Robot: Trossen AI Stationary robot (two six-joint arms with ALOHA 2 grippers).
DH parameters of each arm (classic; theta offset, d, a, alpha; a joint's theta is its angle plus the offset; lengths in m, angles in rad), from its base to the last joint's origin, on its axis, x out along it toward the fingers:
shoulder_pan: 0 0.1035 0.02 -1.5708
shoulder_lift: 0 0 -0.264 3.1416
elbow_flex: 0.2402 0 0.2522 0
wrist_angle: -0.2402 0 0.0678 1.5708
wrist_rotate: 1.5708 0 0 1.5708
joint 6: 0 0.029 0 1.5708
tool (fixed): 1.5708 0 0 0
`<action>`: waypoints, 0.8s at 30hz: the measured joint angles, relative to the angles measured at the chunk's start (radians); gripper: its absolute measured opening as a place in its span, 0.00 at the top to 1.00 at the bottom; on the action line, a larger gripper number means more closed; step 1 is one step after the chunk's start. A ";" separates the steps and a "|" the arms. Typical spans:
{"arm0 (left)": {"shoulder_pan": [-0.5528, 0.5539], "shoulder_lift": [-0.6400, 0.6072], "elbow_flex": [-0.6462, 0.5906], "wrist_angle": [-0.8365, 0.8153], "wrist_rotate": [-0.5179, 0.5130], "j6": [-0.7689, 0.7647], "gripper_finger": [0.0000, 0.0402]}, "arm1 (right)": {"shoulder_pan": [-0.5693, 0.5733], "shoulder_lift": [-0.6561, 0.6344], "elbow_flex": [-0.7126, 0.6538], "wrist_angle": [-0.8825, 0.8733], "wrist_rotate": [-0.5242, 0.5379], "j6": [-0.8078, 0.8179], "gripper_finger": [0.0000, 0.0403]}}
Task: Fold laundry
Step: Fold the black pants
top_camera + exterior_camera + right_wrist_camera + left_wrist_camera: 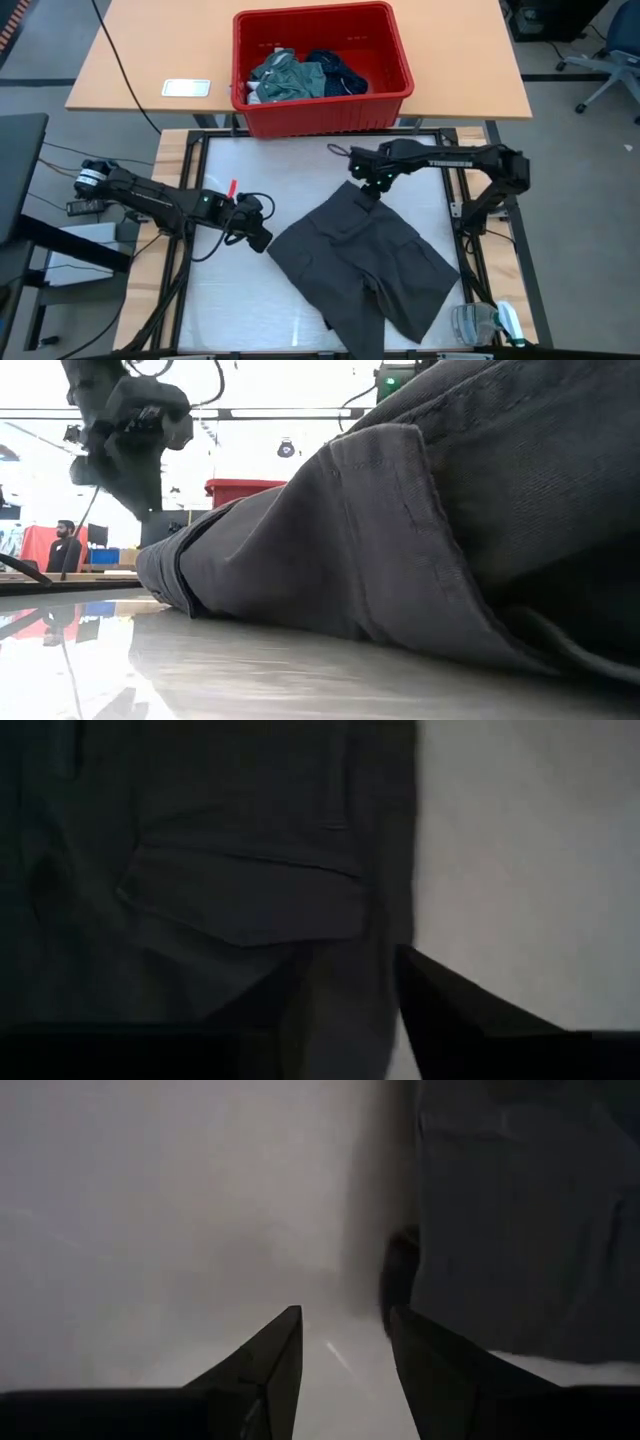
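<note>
So far nothing looks folded. My left tool (262, 238), at centre left of the high view, stands partly spread and empty, just beside the charcoal grey piece (365, 262), which lies spread at centre frame. My right tool (368, 190) hangs at that piece's upper edge; I cannot tell its grip. More laundry waits in the red basket (322, 111), top centre. Bare desk (245, 300) lies lower left.
</note>
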 joint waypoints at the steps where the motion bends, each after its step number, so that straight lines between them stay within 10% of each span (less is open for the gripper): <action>1: 0.000 0.000 -0.037 0.057 0.031 -0.002 0.61 | -0.011 -0.021 -0.017 0.004 0.004 0.010 0.57; 11: -0.044 0.000 -0.345 0.695 0.257 -0.165 0.61 | -0.097 -0.146 -0.315 0.340 -0.185 0.076 0.38; 24: 0.000 -0.001 -0.348 0.712 0.200 -0.055 0.61 | -0.160 0.077 -0.388 0.766 -0.120 -0.002 0.37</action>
